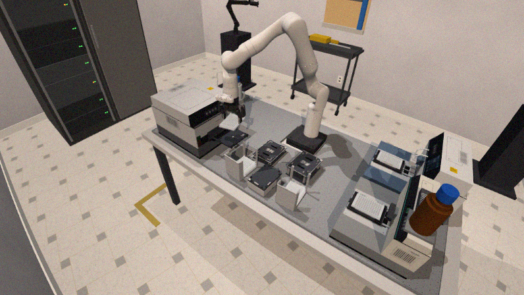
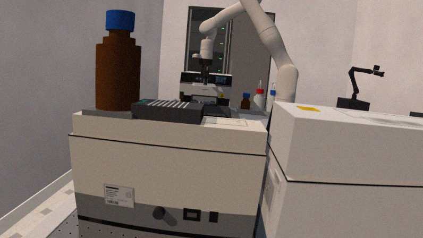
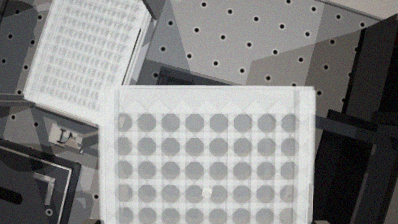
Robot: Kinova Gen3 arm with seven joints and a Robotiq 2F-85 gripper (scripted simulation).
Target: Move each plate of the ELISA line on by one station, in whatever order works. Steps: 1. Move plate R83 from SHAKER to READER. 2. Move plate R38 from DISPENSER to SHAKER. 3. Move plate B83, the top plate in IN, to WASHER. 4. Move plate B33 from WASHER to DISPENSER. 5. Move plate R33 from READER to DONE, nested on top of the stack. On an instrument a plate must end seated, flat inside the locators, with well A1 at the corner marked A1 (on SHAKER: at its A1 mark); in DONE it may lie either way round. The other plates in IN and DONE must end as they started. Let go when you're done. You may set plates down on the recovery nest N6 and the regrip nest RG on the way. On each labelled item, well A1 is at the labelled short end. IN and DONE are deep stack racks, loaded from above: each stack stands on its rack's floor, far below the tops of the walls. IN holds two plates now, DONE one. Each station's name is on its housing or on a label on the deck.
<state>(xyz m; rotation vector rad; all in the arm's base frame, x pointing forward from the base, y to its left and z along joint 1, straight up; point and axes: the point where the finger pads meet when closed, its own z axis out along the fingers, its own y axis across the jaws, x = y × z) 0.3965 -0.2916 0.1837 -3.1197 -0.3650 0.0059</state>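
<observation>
White well plate (image 3: 207,155) fills the lower centre of the wrist view, gripped across its width by the hand (image 1: 234,111), held above the perforated surface (image 3: 260,45) beside the grey reader (image 1: 183,106).

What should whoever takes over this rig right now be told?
Gripper: shut across a white well plate, carried in the air in front of the large grey instrument; its label cannot be read.
A second well plate lies below and to one side of it.
Two more plates sit on the instruments at the far end of the table.
Done: cannot tell which steps are finished.
Left: seat the carried plate, A1 to the mark, then release.
</observation>
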